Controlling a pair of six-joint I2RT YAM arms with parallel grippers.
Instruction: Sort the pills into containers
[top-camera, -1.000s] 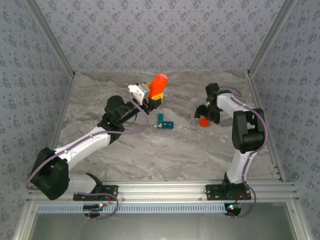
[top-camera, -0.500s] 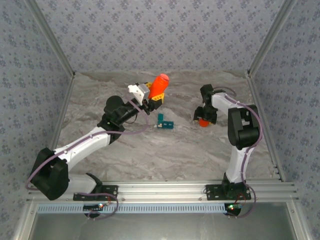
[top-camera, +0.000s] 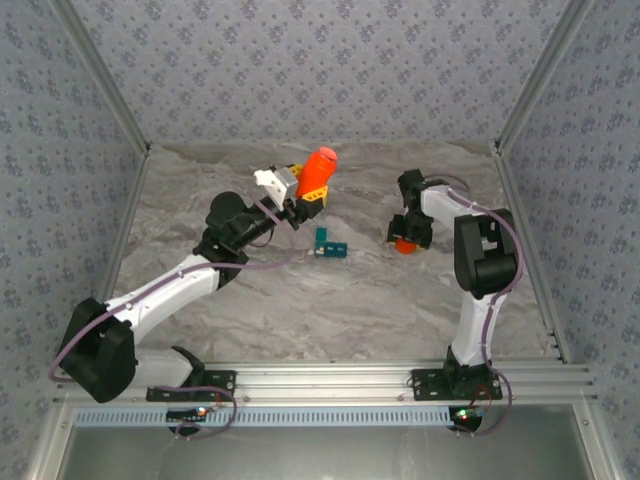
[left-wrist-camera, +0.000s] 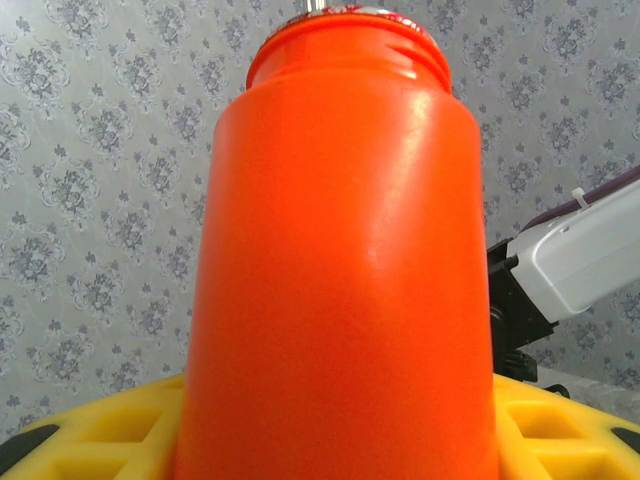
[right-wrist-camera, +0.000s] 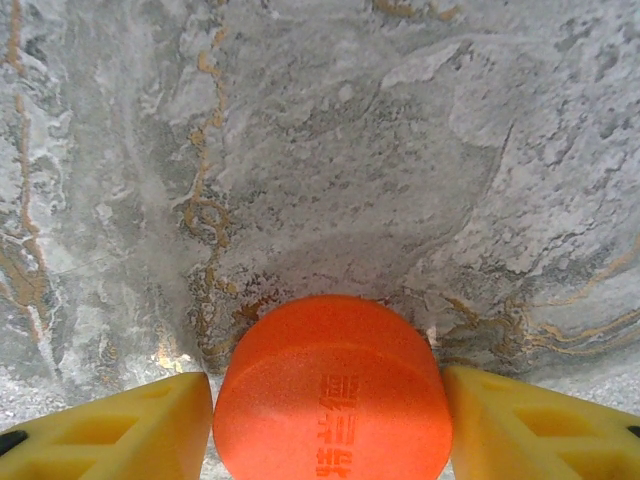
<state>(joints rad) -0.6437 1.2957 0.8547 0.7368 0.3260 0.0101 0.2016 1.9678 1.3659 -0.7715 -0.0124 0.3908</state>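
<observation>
The teal container (top-camera: 328, 246) lies on the marble table mid-way between the arms. My left gripper (top-camera: 306, 197) (left-wrist-camera: 340, 440) is shut on the base of an orange bottle (top-camera: 319, 167) (left-wrist-camera: 340, 260), held up off the table behind the container, its open mouth pointing up and away. An orange cap (top-camera: 405, 244) (right-wrist-camera: 330, 395) rests flat on the table to the right. My right gripper (top-camera: 405, 238) (right-wrist-camera: 330, 425) points down over it, and its yellow fingers (right-wrist-camera: 130, 430) press against both sides of the cap. A few small pale pills show at the left end of the teal container.
Patterned walls with metal posts (top-camera: 120, 120) enclose the table on three sides. The aluminium rail (top-camera: 330, 380) carrying both arm bases runs along the near edge. Bare marble (top-camera: 330, 310) stretches between the container and that rail.
My right gripper's fingers have closed in from wide apart onto the orange cap, and the wrist shifted slightly left. The left arm and the bottle have stayed still.
</observation>
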